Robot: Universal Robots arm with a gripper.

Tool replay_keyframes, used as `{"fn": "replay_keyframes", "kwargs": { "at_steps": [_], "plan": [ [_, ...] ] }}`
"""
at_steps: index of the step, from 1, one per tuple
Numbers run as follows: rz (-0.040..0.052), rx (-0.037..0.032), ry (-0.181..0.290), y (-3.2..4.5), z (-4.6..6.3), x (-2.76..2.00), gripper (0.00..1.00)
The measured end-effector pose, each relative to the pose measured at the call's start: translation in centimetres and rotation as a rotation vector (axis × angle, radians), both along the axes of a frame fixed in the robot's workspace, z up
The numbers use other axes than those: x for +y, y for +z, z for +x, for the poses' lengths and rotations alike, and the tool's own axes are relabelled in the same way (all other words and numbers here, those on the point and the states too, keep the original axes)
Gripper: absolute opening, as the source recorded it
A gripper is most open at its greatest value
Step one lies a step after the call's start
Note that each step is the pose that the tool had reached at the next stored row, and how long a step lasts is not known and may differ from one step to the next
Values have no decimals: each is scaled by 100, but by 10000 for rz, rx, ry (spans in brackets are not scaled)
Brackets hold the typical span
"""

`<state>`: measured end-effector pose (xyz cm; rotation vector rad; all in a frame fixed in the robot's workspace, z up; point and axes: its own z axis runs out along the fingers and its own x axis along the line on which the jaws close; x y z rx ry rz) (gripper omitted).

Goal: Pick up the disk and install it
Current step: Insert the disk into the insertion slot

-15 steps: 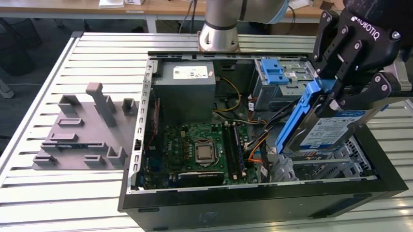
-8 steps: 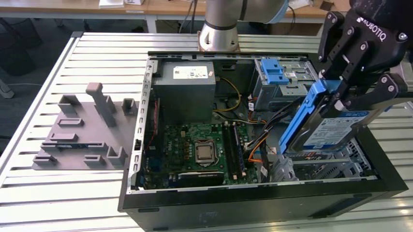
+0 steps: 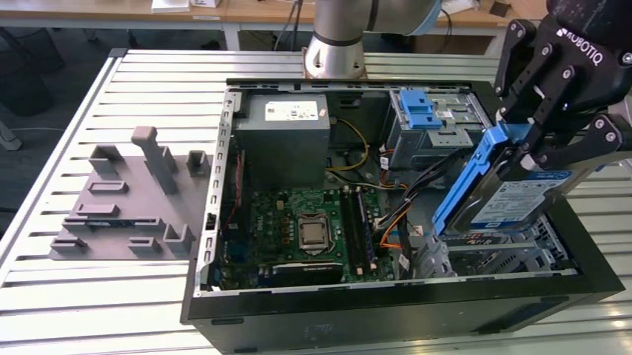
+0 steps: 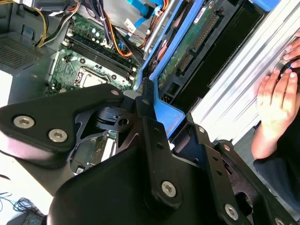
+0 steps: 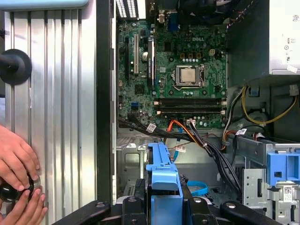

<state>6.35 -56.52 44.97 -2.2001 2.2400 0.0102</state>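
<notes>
The disk (image 3: pixel 513 196), a silver drive with a blue-and-white label and a blue bracket along its edge, hangs tilted over the right front corner of the open computer case (image 3: pixel 395 307). My gripper (image 3: pixel 536 144) is shut on its upper end, one finger on each side. In the second wrist view the disk's green circuit-board underside (image 4: pixel 192 42) and blue bracket run away from my gripper (image 4: pixel 140 103). In the first wrist view the blue bracket of the disk (image 5: pixel 161 176) sticks out between the fingers of my gripper (image 5: pixel 161 206), above the metal drive bay (image 5: pixel 136 159).
Inside the case lie the motherboard (image 3: pixel 306 222), a grey power supply box (image 3: pixel 286 122), loose cables (image 3: pixel 395 222) and a drive cage with a blue latch (image 3: pixel 434 118). A grey slotted tray (image 3: pixel 129 200) sits on the exterior view's left. A person's hands (image 5: pixel 18 178) rest beside the case.
</notes>
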Motion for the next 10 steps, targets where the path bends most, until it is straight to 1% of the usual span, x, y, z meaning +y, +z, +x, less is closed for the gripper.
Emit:
{"fn": "replay_keyframes", "kwargs": {
  "at_steps": [10],
  "plan": [
    [-1, 2, 0, -22, 78, 0, 36]
  ]
}}
